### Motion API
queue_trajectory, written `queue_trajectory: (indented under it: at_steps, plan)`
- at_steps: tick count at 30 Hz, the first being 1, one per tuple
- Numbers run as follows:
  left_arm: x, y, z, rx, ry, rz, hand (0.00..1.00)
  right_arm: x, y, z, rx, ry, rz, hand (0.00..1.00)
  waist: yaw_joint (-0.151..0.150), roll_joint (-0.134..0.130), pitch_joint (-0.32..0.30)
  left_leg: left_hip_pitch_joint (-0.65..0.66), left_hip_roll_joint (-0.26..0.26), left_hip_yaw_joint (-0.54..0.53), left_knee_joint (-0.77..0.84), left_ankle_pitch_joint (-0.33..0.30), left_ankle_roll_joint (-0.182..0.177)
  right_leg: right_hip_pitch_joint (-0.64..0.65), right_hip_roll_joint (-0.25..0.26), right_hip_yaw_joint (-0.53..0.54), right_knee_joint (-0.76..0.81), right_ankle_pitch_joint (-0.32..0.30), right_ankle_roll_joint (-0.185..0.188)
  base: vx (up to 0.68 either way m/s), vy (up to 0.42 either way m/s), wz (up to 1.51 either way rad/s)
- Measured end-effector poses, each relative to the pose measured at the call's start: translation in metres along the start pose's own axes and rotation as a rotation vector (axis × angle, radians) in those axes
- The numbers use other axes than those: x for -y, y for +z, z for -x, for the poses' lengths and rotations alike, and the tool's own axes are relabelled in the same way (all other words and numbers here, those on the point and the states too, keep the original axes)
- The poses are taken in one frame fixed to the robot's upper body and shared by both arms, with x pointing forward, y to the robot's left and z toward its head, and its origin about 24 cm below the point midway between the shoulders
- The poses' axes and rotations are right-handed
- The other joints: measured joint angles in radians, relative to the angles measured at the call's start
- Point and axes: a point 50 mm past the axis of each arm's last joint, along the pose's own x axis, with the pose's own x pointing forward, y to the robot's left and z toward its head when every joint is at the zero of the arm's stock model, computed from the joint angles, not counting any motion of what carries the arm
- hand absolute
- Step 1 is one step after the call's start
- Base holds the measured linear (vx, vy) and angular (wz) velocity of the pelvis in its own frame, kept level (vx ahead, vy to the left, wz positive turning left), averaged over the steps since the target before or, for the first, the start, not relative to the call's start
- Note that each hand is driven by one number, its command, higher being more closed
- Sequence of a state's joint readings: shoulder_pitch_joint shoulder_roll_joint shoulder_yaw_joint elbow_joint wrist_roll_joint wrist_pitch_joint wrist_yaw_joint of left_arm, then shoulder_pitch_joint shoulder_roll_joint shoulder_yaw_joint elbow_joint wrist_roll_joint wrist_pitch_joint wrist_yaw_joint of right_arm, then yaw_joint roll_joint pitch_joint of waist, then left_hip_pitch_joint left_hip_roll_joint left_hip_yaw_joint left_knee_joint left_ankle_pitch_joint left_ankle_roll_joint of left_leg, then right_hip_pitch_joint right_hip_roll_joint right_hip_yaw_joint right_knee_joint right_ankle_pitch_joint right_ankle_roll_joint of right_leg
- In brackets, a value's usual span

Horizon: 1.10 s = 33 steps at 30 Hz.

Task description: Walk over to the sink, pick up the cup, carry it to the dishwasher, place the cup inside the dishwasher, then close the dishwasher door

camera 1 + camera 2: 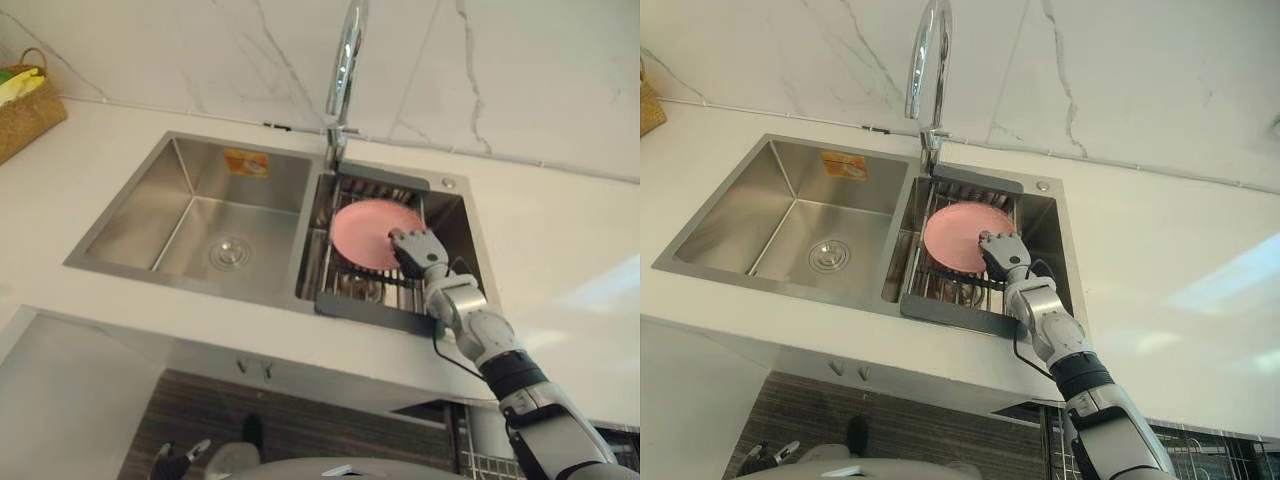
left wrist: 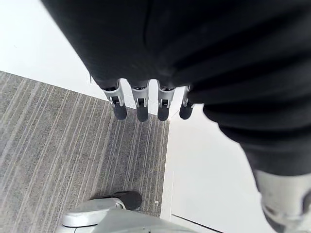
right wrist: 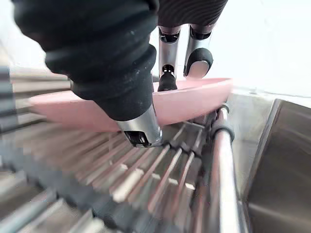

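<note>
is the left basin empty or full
Empty: the left basin shows bare steel down to its drain, with no water or dishes in it.

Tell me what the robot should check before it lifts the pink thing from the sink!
1. Is the right hand at the pink plate: ok.
2. Secure hold on the plate: cannot tell.
3. Item is the cup: not ok, it looks like a plate.
4. Plate rests on the sink rack: no, it is already being lifted.
5. Is the faucet out of the way: ok, it stands behind the plate.
6. Is the left hand free: ok, open, hanging over the floor.
</note>
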<state>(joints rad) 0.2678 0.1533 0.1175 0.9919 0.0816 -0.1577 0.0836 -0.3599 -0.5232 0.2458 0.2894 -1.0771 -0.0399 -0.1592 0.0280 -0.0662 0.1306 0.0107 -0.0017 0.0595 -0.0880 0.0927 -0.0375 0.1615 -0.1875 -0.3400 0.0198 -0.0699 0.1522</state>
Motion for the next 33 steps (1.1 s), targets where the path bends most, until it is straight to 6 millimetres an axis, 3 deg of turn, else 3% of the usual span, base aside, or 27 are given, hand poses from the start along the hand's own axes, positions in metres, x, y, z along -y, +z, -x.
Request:
queue_trajectory:
  at_steps: [5, 26, 30, 33]
  plan:
    - [0.0, 0.001, 0.0, 0.006, 0.002, 0.003, 0.0, 0.032, -0.013, -0.001, -0.048, -0.192, -0.069, 1.0, -0.006, 0.001, 0.0, 0.001, -0.002, 0.008, 0.0, 0.001, -0.003, 0.0, -0.002, 0.003, -0.007, 0.0, 0.001, 0.0, -0.009, -0.04]
    - [0.004, 0.001, 0.001, 0.016, 0.005, 0.014, 0.0, 0.034, -0.012, -0.001, -0.019, -0.208, -0.105, 1.0, -0.012, 0.001, 0.0, 0.006, -0.001, 0.006, 0.0, 0.005, -0.004, 0.003, -0.002, 0.002, -0.005, 0.003, 0.001, 0.0, 0.0, 0.0]
    - [0.004, 0.003, 0.001, 0.031, 0.001, -0.005, 0.0, 0.045, -0.019, 0.002, -0.023, -0.241, -0.092, 1.0, -0.021, 0.001, 0.0, 0.004, -0.007, 0.01, 0.0, 0.006, 0.0, 0.001, -0.007, 0.003, -0.008, 0.003, 0.003, 0.0, 0.0, 0.0]
    - [0.007, 0.005, 0.0, 0.047, -0.012, -0.032, 0.0, 0.057, -0.037, 0.005, -0.082, -0.289, -0.094, 1.0, -0.029, 0.0, 0.0, 0.009, -0.016, 0.018, 0.001, 0.01, 0.013, 0.001, -0.017, 0.012, -0.007, 0.012, 0.015, 0.0, 0.003, -0.07]
